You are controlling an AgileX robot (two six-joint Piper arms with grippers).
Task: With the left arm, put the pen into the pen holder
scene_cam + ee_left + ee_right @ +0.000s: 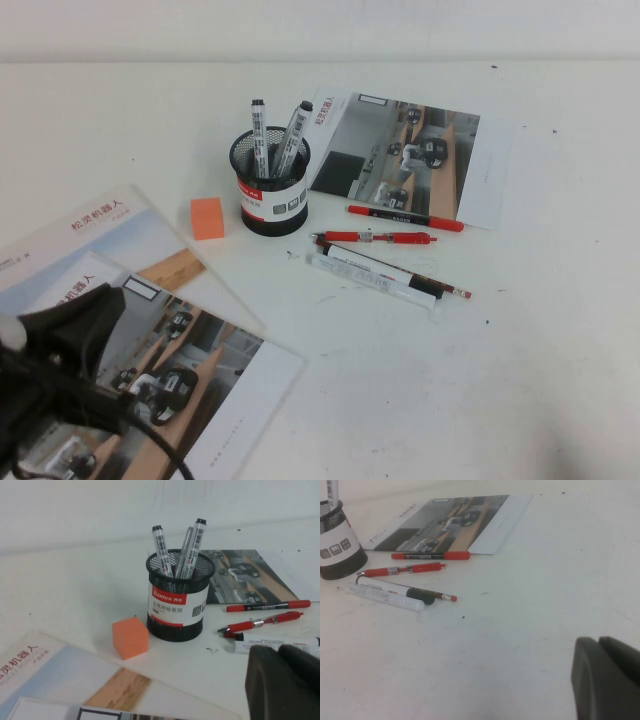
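The pen (372,275) is a thick white marker with black print, lying flat on the table right of and nearer than the pen holder; it also shows in the left wrist view (280,642) and the right wrist view (385,596). The pen holder (272,195) is a black mesh cup with a red-and-white band (177,605), upright, with black-capped markers (258,130) standing in it. My left gripper (100,300) is shut and empty at the near left, over a brochure, far from the pen (277,650). My right gripper (597,641) is shut and empty, out of the high view.
Two red pens (405,217) (375,238) and a slimmer white pen with a black cap (425,290) lie beside the pen. An orange block (207,217) sits left of the holder. One brochure (410,160) lies behind the pens, another (200,390) at the near left.
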